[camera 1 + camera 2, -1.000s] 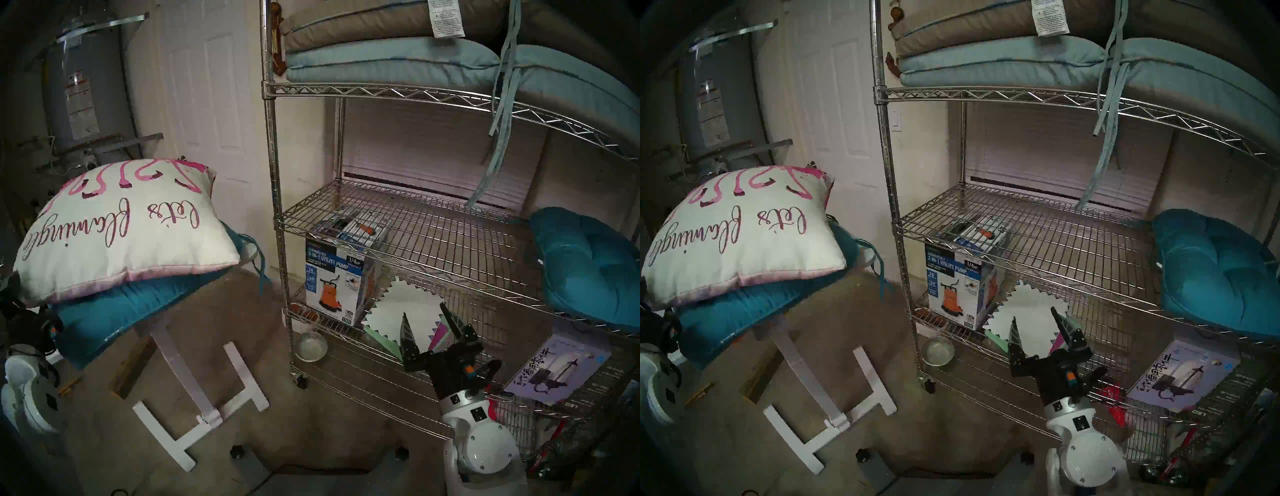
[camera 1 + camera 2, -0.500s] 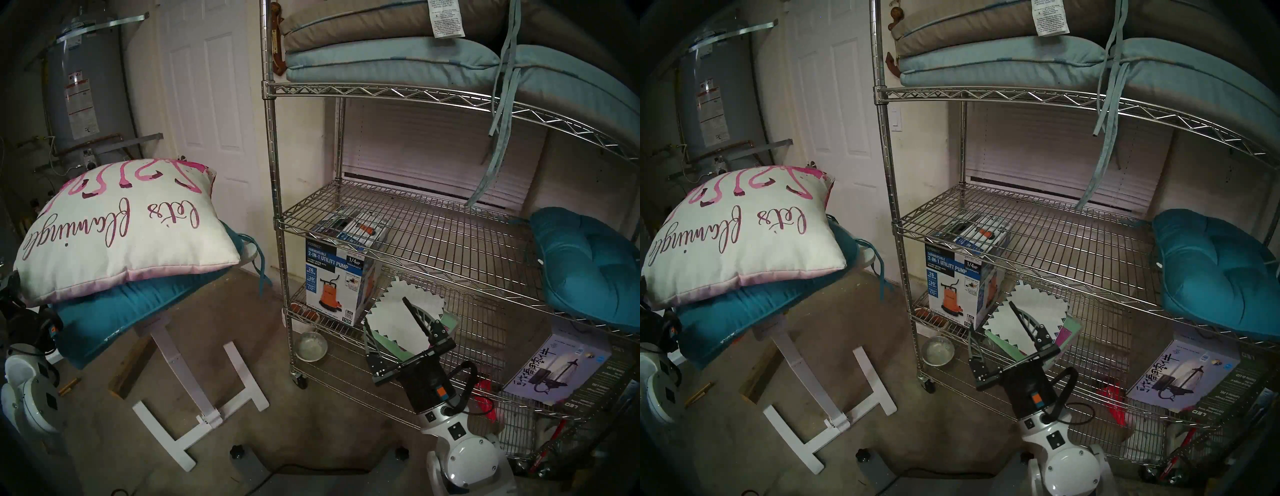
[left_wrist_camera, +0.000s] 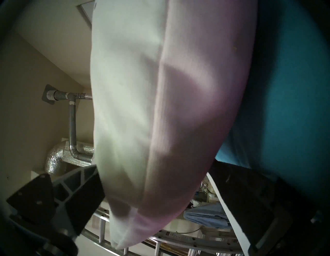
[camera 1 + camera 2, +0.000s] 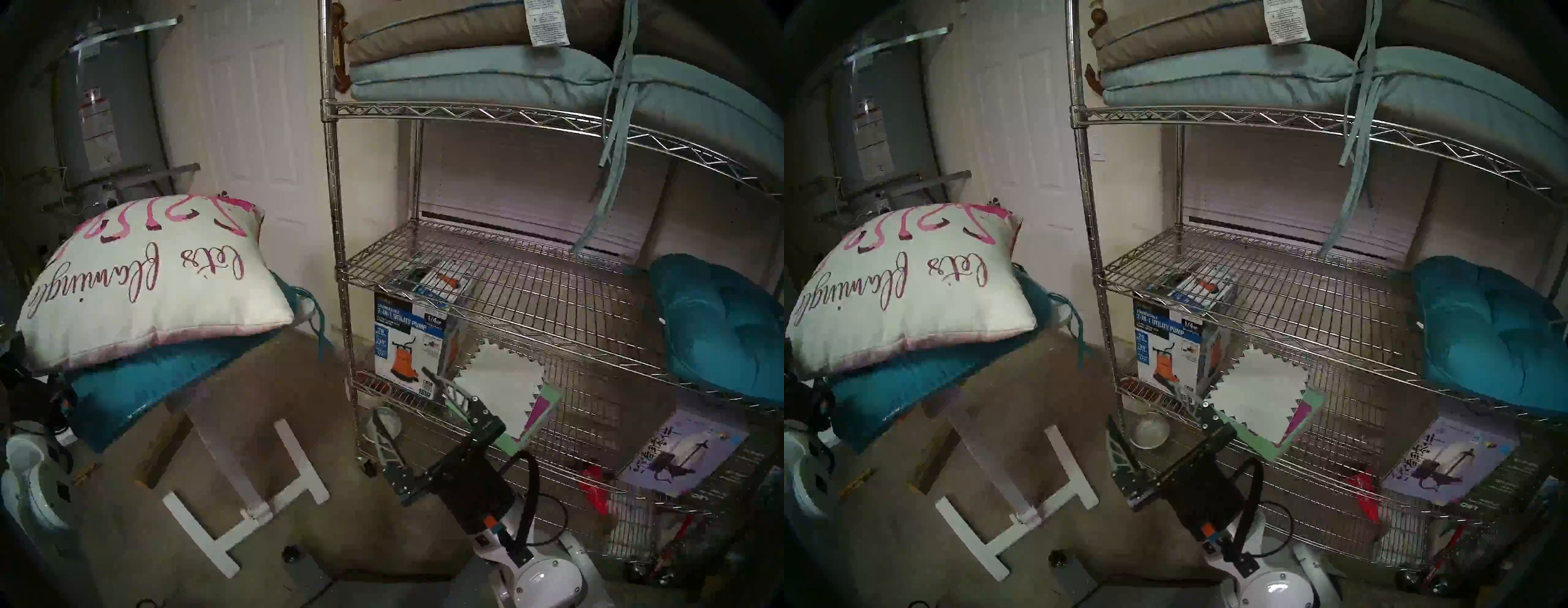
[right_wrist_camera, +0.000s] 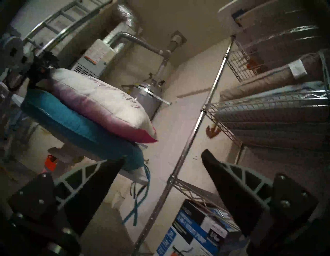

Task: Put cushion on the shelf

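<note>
Head stereo left shows the shelf (image 4: 500,271), a tall chrome wire rack, filling the right side. Its top tier carries flat tan and pale-blue pads (image 4: 479,72) with a white care tag whose print is too small to read; the middle tier holds a teal seat cushion (image 4: 717,327) at its right end.

At the left, the cushion (image 4: 148,280) lies on another teal cushion (image 4: 144,382) on a small white table (image 4: 237,488), well apart from the shelf. Its magenta script, upside down from here, reads "Let's flamingle", the last letters cut off.

On a lower tier stands a box (image 4: 409,339) printed "2-IN-1 UTILITY PUMP" and "1/4 HP"; at the far right lies a box (image 4: 679,458) with Chinese characters.

The right end effector (image 4: 403,395) is released, jaws spread and empty, near the shelf's front left post. The left end effector (image 3: 153,180) straddles the cushion's near corner, jaws wide, one finger (image 3: 78,193) against the white face; whether it grips cannot be told.
</note>
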